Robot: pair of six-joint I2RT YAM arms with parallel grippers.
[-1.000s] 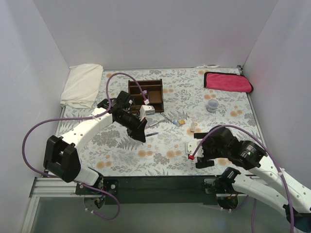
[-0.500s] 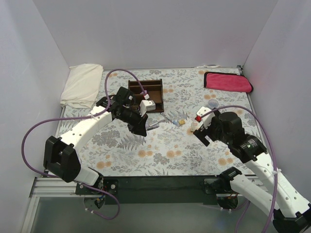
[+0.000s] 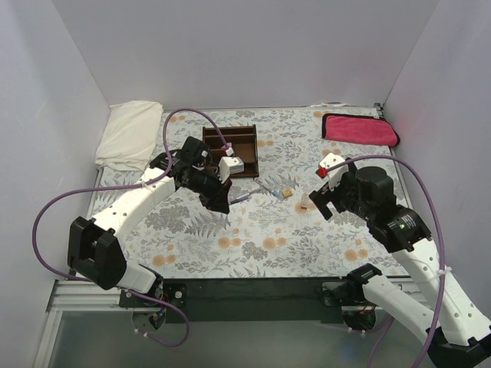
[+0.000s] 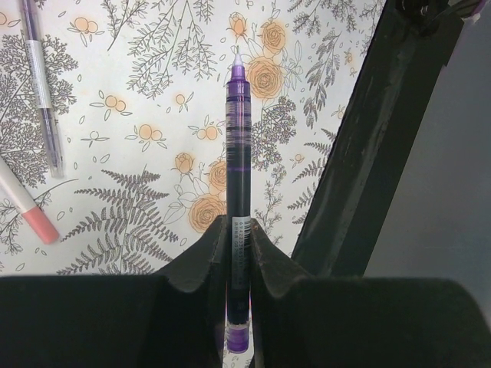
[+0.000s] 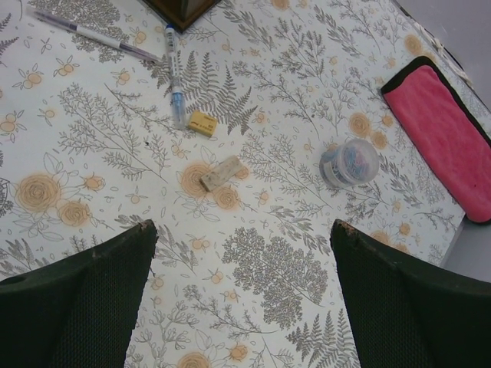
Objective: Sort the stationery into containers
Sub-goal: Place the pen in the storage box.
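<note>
My left gripper is shut on a purple pen, which points forward above the floral table with its dark front edge to the right. The organizer stands just beyond that gripper in the top view. A grey pen and a white pen with a pink cap lie to the left below. My right gripper is open and empty, hovering above the table. Ahead of it lie a tan eraser, a yellow block, a blue-tipped pen and a grey pen.
A clear round tub of coloured clips stands right of the tan eraser. A magenta cloth lies at the back right and a white folded cloth at the back left. White walls enclose the table.
My right arm has lifted from the near edge and swung forward over the right middle of the table. My left gripper has carried the purple pen slightly towards the organizer.
</note>
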